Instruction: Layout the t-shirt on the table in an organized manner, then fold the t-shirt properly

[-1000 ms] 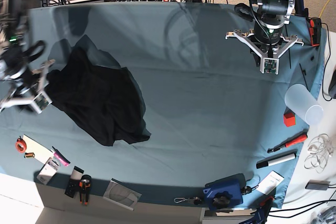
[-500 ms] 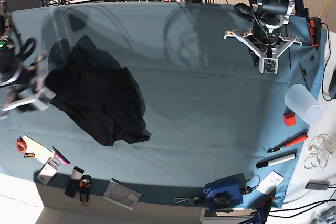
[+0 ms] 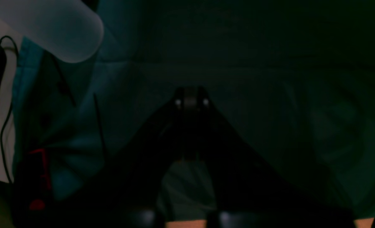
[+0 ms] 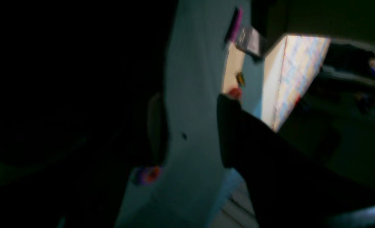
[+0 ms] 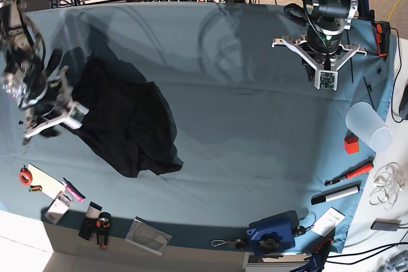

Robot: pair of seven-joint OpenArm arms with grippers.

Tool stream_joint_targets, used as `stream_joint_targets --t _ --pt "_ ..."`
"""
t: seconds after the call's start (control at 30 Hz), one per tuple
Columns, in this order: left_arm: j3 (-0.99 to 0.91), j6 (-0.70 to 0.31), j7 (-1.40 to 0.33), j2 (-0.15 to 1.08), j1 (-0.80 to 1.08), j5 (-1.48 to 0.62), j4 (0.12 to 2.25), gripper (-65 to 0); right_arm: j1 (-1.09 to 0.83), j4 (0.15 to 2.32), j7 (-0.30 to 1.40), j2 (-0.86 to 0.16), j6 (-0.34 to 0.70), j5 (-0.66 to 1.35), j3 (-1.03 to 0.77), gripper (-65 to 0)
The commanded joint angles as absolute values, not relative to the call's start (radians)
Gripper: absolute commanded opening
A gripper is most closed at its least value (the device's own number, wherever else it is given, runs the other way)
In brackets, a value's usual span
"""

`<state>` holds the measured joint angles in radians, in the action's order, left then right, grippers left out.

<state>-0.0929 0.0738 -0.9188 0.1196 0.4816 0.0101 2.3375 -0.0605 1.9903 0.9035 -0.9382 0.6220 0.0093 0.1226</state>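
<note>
The table (image 5: 255,132) is filling the base view, its teal cloth running almost edge to edge. On its left part the t-shirt (image 5: 124,122) is lying in a crumpled black heap, folds bunching toward its lower end, no print showing. The right gripper (image 5: 54,116) is hanging over the shirt's left edge, blurred in the base view; in its own wrist view the two dark fingers (image 4: 238,133) are standing spread apart with bare teal cloth showing between them, and nothing is sitting in the gap. Whether it is touching the shirt, I cannot tell. Far across the table, well apart from the shirt, the left gripper (image 5: 325,79) is hovering above the cloth near the back right corner, its fingertips pressed together and pinching nothing, as its dim wrist view is showing. Just beyond it, a translucent plastic cup (image 5: 368,127) is lying on its side at the table's right rim. Below that, a small red block (image 5: 351,144) is sitting near the same rim.
</note>
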Motion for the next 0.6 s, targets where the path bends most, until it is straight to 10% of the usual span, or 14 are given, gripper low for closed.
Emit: stream_joint_targets --t 0.0,0.57 --pt "-0.094 0.076 -0.897 0.122 0.479 0.014 2.356 -65.0 -0.023 1.983 0.879 -0.964 0.605 -0.009 0.112 -36.5" --pt "-0.094 0.076 -0.889 0.122 0.479 0.014 2.356 -65.0 0.063 1.945 0.739 -0.963 0.662 0.037 0.111 -36.4"
